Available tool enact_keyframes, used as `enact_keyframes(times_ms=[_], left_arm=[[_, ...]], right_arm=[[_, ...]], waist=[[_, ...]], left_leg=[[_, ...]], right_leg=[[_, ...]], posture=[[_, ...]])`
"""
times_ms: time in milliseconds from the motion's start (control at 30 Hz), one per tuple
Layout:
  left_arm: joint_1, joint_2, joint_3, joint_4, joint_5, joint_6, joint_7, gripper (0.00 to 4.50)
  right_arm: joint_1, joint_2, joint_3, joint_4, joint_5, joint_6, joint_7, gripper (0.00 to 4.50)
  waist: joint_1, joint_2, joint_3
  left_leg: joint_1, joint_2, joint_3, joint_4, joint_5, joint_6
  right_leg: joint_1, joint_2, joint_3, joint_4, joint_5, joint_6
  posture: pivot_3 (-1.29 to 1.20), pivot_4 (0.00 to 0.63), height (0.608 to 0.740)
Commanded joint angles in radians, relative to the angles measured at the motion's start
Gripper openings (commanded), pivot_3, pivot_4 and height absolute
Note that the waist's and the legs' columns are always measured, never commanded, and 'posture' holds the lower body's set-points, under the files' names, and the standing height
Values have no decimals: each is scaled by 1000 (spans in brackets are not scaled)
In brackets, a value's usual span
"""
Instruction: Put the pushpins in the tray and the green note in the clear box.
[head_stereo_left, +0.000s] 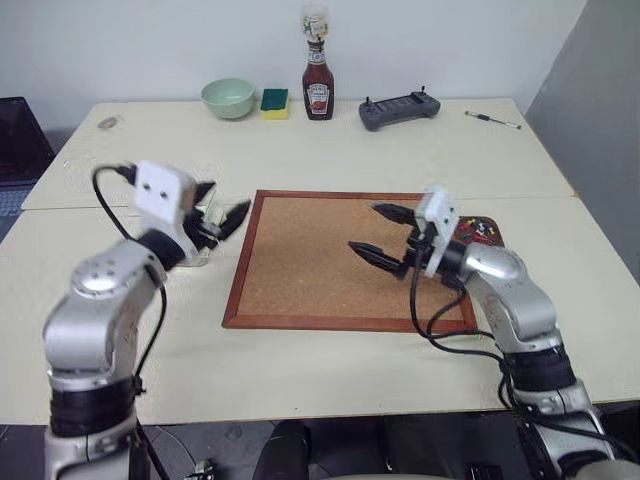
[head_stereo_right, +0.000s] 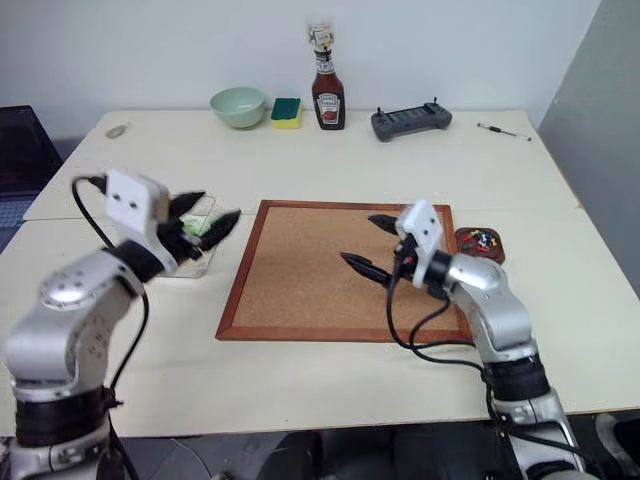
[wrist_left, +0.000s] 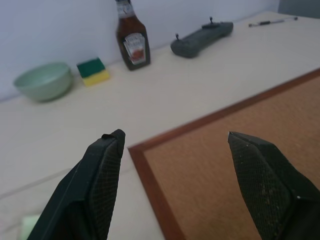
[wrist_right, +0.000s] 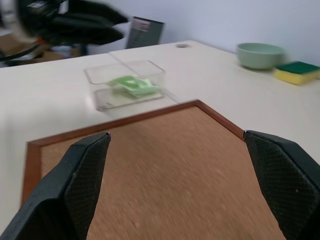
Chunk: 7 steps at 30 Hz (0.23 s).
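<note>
The clear box (wrist_right: 125, 85) stands on the table just left of the corkboard, and the green note (wrist_right: 132, 85) lies inside it. My left gripper (head_stereo_right: 207, 212) hovers open and empty just above the box, pointing toward the board. The small dark reddish tray (head_stereo_left: 495, 240) sits by the corkboard's right edge, with several coloured pushpins (head_stereo_left: 482, 230) in it. My right gripper (head_stereo_left: 363, 227) is open over the right half of the corkboard, left of the tray, with nothing between its fingers.
The wood-framed corkboard (head_stereo_left: 330, 260) fills the table's middle. Along the far edge stand a pale green bowl (head_stereo_left: 228, 98), a green-and-yellow sponge (head_stereo_left: 274, 102), a ketchup bottle (head_stereo_left: 318, 85), a grey controller (head_stereo_left: 400, 108) and a pen (head_stereo_left: 492, 120). A laptop (head_stereo_left: 18, 150) sits off the left edge.
</note>
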Motion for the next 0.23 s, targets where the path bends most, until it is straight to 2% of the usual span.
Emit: enact_keyframes(times_ms=[33, 233], left_arm=[[114, -56, -20, -99, -2, -61, 25, 3475], [263, -91, -56, -137, 2, -102, 14, 3475]], right_arm=[[70, -4, -30, -64, 20, -31, -21, 4500], [149, -20, -47, -75, 30, -45, -25, 4500]], waist=[[0, 0, 0], [4, 0, 0]], left_leg=[[0, 0, 0, 0, 0, 0], [2, 0, 0, 1, 0, 0]], right_leg=[[0, 0, 0, 0, 0, 0], [2, 0, 1, 1, 0, 0]], posture=[[0, 150, 740], [0, 150, 740]])
